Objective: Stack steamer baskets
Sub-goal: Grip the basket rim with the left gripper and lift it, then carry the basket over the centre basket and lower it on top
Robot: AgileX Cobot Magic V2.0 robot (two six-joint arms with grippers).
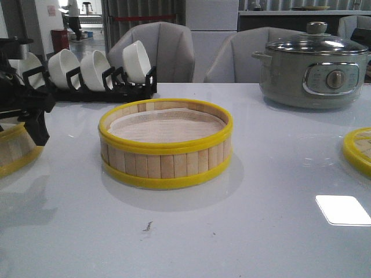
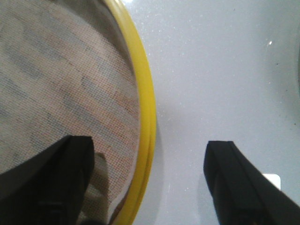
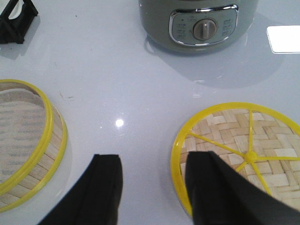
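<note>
One steamer basket with a pale cloth liner stands mid-table; the right wrist view shows it too. A second steamer basket sits at the left edge, its yellow rim running between the fingers of my left gripper. That gripper is open, one finger over the liner inside and the other outside over the table. The woven bamboo lid lies flat at the right. My right gripper is open, one finger over the lid's near rim, nothing held.
A grey electric pot with a glass lid stands at the back right. A black rack of white bowls lines the back left. Grey chairs stand behind the table.
</note>
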